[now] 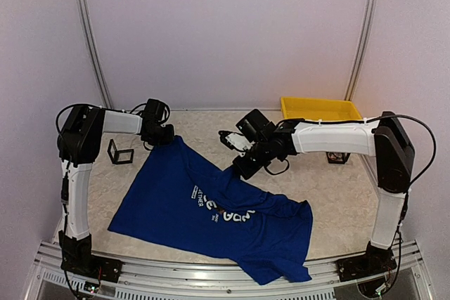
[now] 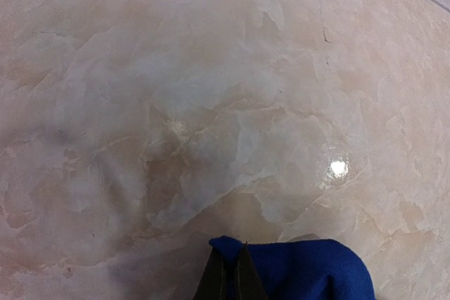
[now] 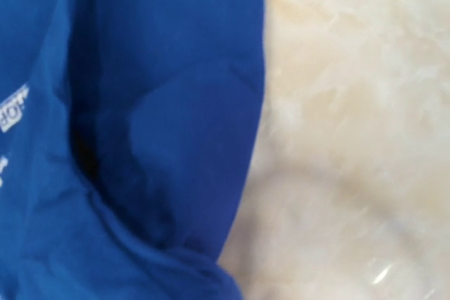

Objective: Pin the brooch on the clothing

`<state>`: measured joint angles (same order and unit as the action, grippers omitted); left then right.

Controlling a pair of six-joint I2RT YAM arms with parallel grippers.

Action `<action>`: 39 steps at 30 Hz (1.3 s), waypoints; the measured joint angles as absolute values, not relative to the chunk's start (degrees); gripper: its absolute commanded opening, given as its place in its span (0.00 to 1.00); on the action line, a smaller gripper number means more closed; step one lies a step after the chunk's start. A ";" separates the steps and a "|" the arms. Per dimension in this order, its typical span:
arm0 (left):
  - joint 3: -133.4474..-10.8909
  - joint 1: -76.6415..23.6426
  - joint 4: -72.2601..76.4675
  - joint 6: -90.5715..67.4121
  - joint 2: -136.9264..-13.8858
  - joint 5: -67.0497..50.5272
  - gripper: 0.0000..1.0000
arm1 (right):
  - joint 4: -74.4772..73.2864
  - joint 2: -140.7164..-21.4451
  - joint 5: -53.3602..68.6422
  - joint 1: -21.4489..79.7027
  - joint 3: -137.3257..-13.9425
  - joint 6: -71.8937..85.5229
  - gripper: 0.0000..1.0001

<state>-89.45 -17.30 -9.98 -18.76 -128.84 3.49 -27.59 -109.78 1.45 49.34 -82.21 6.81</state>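
Lying diagonally, far-left to near-right: shirt. Left claw pinched on its far-left corner. Right claw over its far edge, nearer the print; opening unclear. No brooch seen.

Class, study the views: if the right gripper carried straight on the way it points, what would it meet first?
Probably the blue T-shirt, close in front of the right gripper; depth is unclear.
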 measured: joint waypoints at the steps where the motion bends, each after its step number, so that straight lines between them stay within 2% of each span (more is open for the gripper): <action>1: -89.45 -17.28 -9.96 -18.76 -128.84 3.51 0.00 | -27.64 -109.78 1.41 49.32 -82.65 5.96 0.00; 9: -88.73 -17.12 -9.93 -18.92 -128.33 3.70 0.00 | -27.46 -109.78 -1.37 47.68 -85.21 4.97 0.00; 18: -84.84 -16.91 -10.02 -19.09 -124.62 4.62 0.00 | -22.52 -110.13 -17.76 40.03 -91.37 3.16 0.00; 24: -84.95 -16.64 -10.22 -19.05 -124.14 4.86 0.00 | -16.95 -119.83 -29.47 39.90 -101.43 -1.23 0.00; 28: -84.95 -16.25 -10.31 -19.05 -124.14 4.97 0.00 | -14.61 -127.72 -32.58 39.90 -104.75 -2.96 0.00; 29: -84.95 -16.14 -10.37 -19.07 -124.14 4.99 0.00 | -14.31 -129.45 -32.80 39.90 -105.43 -3.20 0.03; 30: -84.95 -16.03 -10.35 -19.07 -124.14 5.04 0.00 | -14.28 -131.50 -33.23 39.90 -106.65 -3.44 0.11; 32: -84.95 -15.77 -10.35 -19.07 -124.14 5.15 0.00 | -14.31 -135.85 -33.63 39.90 -110.02 -3.75 0.20; 36: -84.95 -15.51 -10.57 -19.07 -124.16 5.48 0.00 | -16.01 -143.44 -33.08 39.38 -118.45 -4.27 0.49; 39: -84.95 -15.38 -10.79 -19.07 -124.22 5.91 0.00 | -18.44 -146.23 -30.89 38.68 -123.90 -4.27 0.63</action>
